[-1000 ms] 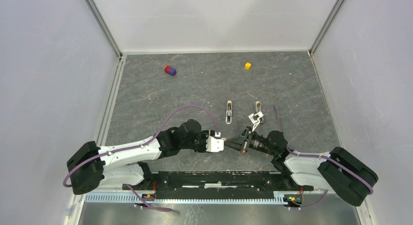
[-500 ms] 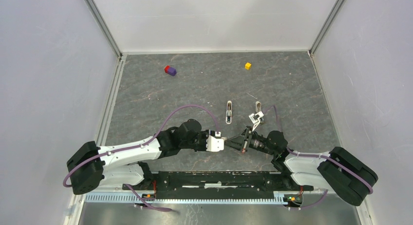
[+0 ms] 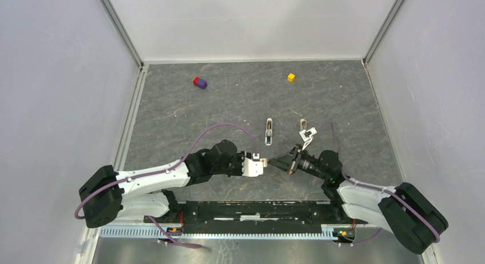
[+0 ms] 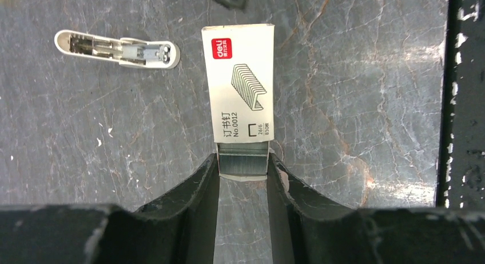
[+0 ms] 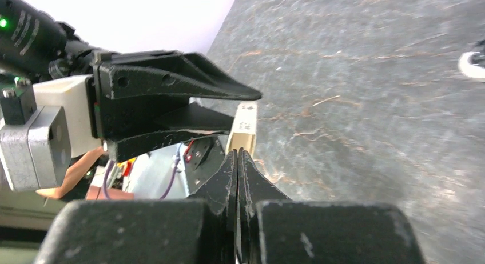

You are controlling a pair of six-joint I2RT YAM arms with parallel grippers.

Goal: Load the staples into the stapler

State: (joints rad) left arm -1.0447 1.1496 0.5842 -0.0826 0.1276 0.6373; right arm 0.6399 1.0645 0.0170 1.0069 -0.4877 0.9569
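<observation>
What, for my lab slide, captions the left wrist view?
Left gripper grips a white cardboard staple box; white plastic mini stapler lies apart.

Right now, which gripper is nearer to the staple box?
Left. The left gripper holds the staple box by its grey inner end, a finger on each side. The right gripper, shut, has its tips close by the box's other end; whether they touch is unclear.

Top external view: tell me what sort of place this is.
Probably a robot test cell: white walls with metal corner posts enclose a grey tabletop, a left arm and right arm are bolted at its near edge, and the props are small: stapler, staple box, yellow cube.
</observation>
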